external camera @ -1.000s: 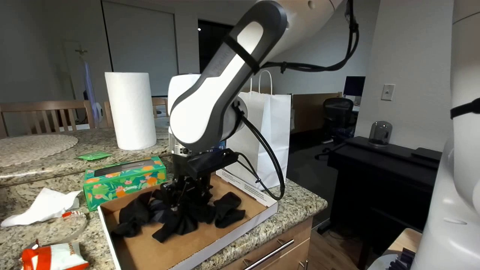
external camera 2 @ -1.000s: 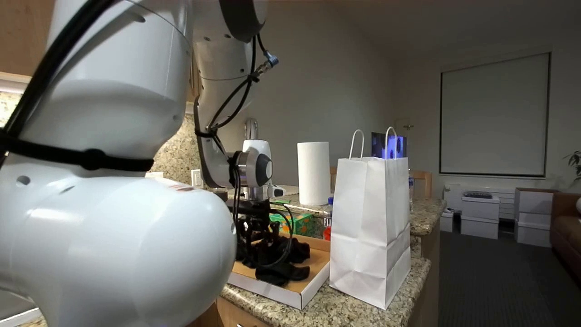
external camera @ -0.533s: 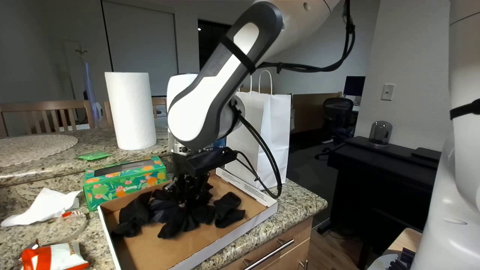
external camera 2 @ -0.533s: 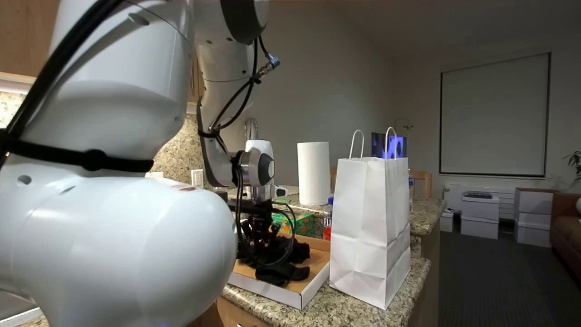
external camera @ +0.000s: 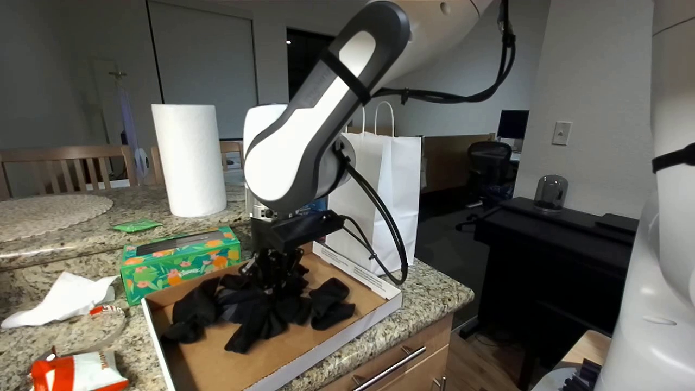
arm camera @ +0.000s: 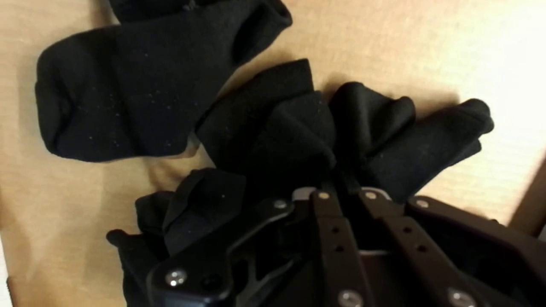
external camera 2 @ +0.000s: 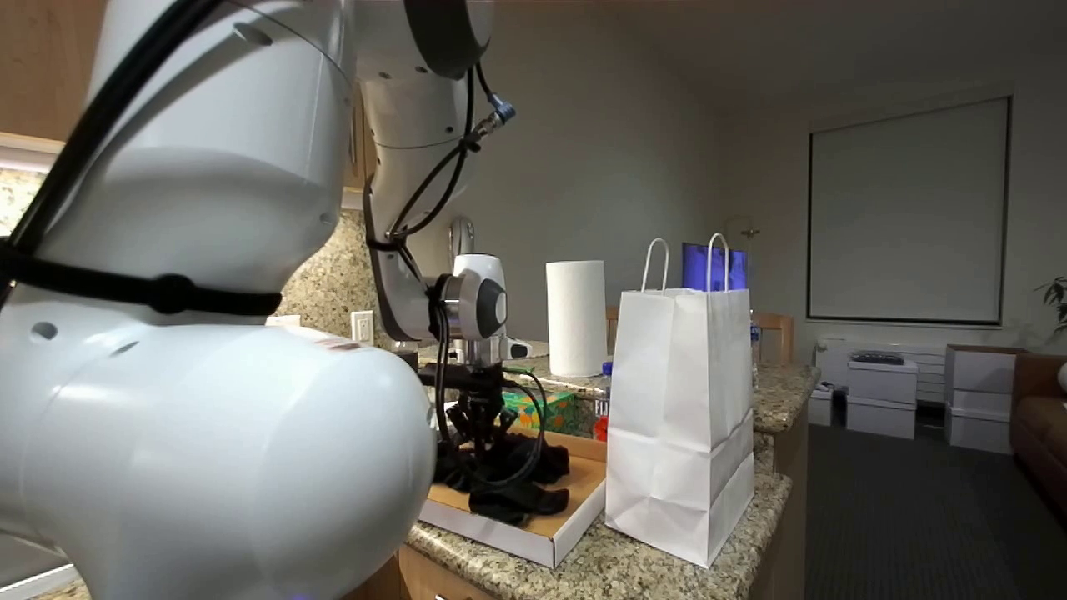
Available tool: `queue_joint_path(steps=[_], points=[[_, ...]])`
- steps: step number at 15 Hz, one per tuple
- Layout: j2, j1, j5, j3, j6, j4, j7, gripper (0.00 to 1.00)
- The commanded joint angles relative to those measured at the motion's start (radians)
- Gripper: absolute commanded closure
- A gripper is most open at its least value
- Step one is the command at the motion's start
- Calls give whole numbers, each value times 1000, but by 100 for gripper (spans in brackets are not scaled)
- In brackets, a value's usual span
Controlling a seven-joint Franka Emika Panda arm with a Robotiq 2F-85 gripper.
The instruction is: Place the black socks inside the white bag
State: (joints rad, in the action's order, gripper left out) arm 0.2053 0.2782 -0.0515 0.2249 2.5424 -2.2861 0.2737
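In the wrist view the fingers (arm camera: 325, 199) are drawn together among the black socks (arm camera: 166, 81), folds of sock pinched between their tips, and how many socks they hold is unclear. The socks lie loosely bunched in a shallow cardboard tray (arm camera: 72, 192). In an exterior view the tray sits on a granite worktop (external camera: 434, 290) with a Kleenex tissue box (external camera: 182, 269) just beside it, and the white paper bag (external camera: 402, 190) is partly hidden by the robot arm (external camera: 293, 152). In an exterior view the bag stands upright on the worktop just beside the tray
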Motion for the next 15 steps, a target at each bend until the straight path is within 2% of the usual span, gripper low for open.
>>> queue_joint_path(steps=[1, 9, 15], points=[[-64, 3, 6, -6, -7, -30, 5, 93], [-258, -11, 73, 11, 25, -108, -50, 92], [-390, 3, 168, 7, -31, -125, -196, 92]])
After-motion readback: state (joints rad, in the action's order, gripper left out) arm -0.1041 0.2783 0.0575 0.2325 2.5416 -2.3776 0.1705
